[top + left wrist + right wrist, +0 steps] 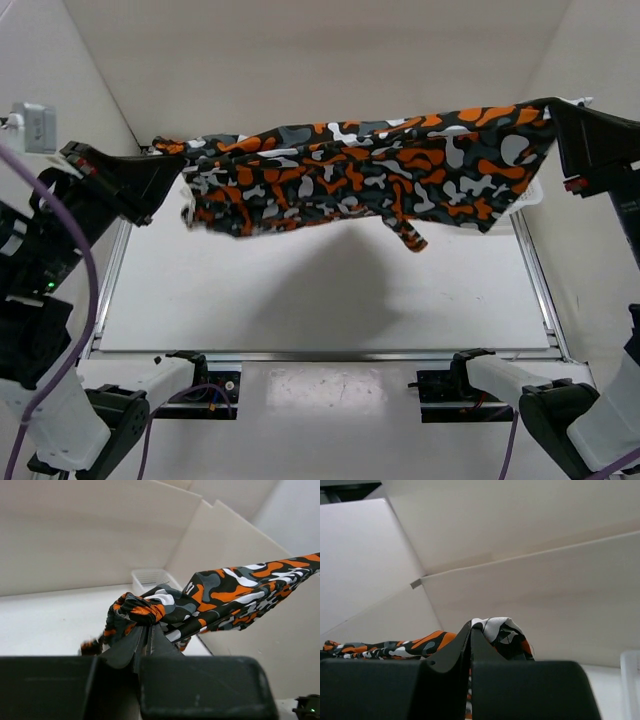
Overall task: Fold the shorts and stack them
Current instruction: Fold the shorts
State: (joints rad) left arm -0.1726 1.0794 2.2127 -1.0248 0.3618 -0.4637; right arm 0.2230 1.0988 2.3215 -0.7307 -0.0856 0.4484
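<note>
The shorts (pixel 370 165), patterned in orange, black, grey and white, hang stretched in the air above the table between my two grippers. My left gripper (pixel 172 165) is shut on their left corner, and in the left wrist view the cloth (pixel 210 597) bunches over the closed fingertips of that gripper (pixel 146 627). My right gripper (pixel 556 118) is shut on the right corner, held higher than the left. In the right wrist view a fold of the shorts (pixel 502 632) pokes out beside the closed tips of the right gripper (pixel 471 627). A loose flap (pixel 408 235) dangles below the middle.
A white mesh basket (pixel 528 198) stands at the table's far right, partly behind the shorts; the same basket (pixel 150 577) shows in the left wrist view. The white table (pixel 320 290) lies below, with metal rails (pixel 540 290) along its sides and white walls around.
</note>
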